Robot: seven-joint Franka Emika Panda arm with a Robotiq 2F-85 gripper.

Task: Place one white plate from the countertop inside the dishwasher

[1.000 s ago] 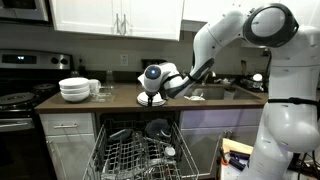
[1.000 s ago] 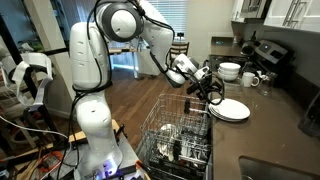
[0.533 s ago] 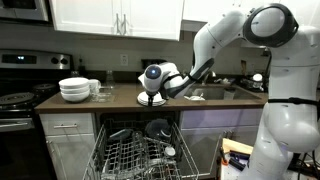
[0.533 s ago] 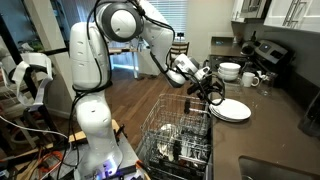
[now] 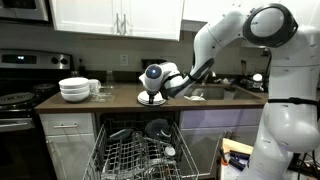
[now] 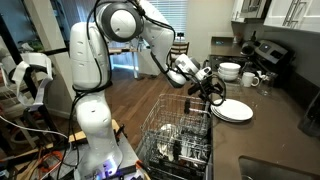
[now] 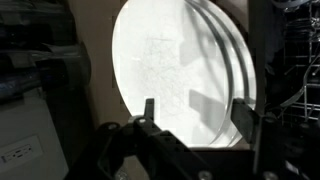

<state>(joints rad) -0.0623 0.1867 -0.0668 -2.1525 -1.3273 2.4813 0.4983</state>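
White plate [image 7: 165, 70] on the countertop [image 5: 115, 103] lies beneath the end effector [image 7: 195, 112], whose jaws stand apart.

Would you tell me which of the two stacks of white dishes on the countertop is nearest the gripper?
The short stack of flat plates directly at the gripper, above the open dishwasher; the taller bowl stack sits nearer the stove.

my arm [image 5: 212, 42] reaches out from a high elbow, the forearm sloping down to my wrist [image 5: 153, 75]. my gripper [image 7: 195, 110] hangs low in front of me, tilted downward in an exterior view [image 6: 211, 91]. its two fingers [image 7: 148, 108] stand well apart, jaws wide.
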